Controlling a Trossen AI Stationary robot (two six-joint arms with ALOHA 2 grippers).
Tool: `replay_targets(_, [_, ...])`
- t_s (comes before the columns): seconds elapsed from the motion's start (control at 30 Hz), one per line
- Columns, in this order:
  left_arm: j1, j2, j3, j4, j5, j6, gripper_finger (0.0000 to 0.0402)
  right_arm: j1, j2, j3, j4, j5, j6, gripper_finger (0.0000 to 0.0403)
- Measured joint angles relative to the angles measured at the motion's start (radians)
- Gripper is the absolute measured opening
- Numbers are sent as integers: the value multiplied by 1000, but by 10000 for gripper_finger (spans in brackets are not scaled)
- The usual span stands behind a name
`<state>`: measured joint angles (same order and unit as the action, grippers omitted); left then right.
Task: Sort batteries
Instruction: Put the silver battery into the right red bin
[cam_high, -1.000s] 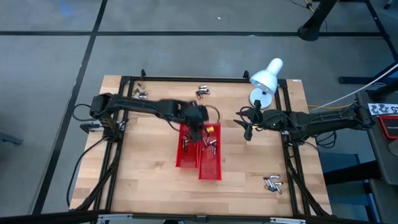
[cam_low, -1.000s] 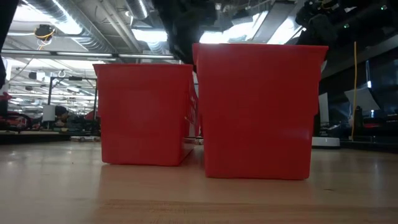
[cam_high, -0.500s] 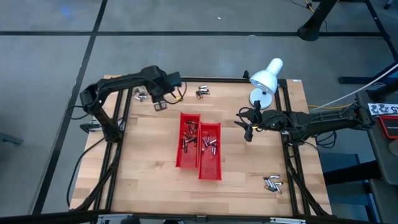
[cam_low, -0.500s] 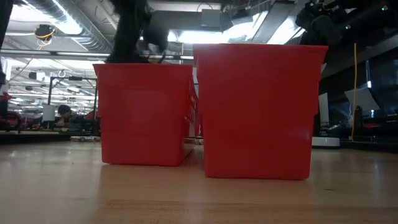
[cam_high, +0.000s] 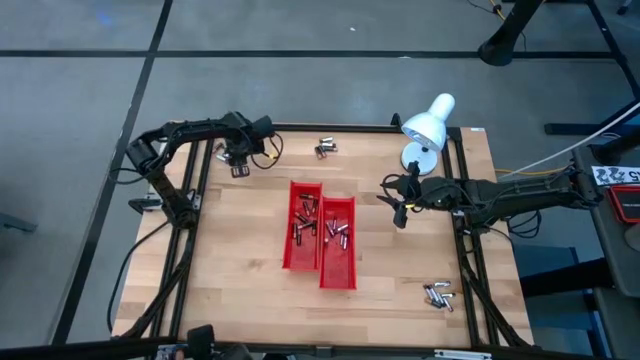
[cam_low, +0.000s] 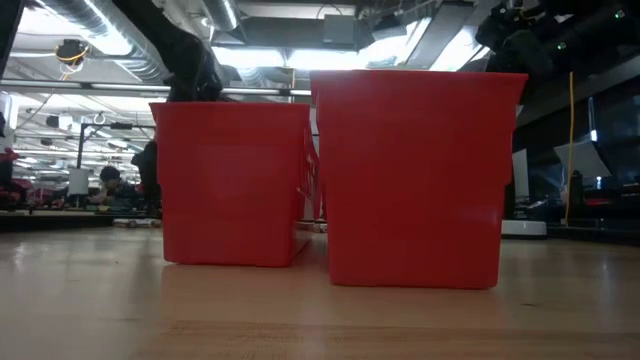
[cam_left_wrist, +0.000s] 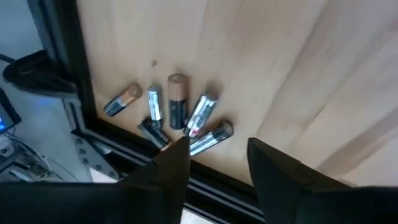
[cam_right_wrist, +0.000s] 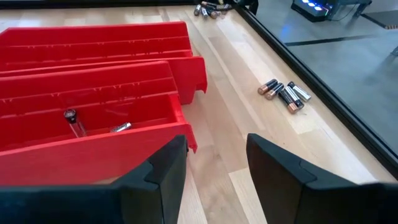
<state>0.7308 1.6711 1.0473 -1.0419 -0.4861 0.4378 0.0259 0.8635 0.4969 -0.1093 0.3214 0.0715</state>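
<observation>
Two red trays (cam_high: 320, 240) stand side by side mid-table, each with several batteries (cam_high: 337, 233) lying on its floor. Loose batteries lie in three piles on the wood: at the far-left corner (cam_left_wrist: 176, 118), at the far edge's middle (cam_right_wrist: 283, 93) and near the near-right corner (cam_high: 437, 294). My left gripper (cam_left_wrist: 217, 149) is open and hovers just above the far-left pile (cam_high: 228, 152), touching nothing. My right gripper (cam_right_wrist: 216, 146) is open and waits right of the trays (cam_right_wrist: 93, 106), held above the table.
A white desk lamp (cam_high: 428, 125) stands at the far-right corner. A black frame rail (cam_left_wrist: 124, 146) runs along the table edge right beside the far-left pile. Bare wood lies left of the trays and along the near edge. People show in the room beyond.
My left gripper has swung from above the red trays toward the far-left corner and now hangs over the battery pile there. The right arm has kept still.
</observation>
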Motion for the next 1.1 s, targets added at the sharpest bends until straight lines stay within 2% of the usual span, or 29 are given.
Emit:
replay_targets(0.13, [6,29,-6,20,-7,35,189,0,0,0,0,0,0,168])
replay_targets(0.27, [25,68,-8,75,-22,51,197,0,0,0,0,0,3,168])
replay_targets(0.7, [134,222,0,81,-17,95,165,0,0,-1,0,0,22,168])
replay_targets(0.9, [138,240,-1,86,2,154,129,0,0,-2,0,1,27,168])
replay_targets(1.1, [115,243,-3,85,3,191,53,0,0,-2,1,2,30,168])
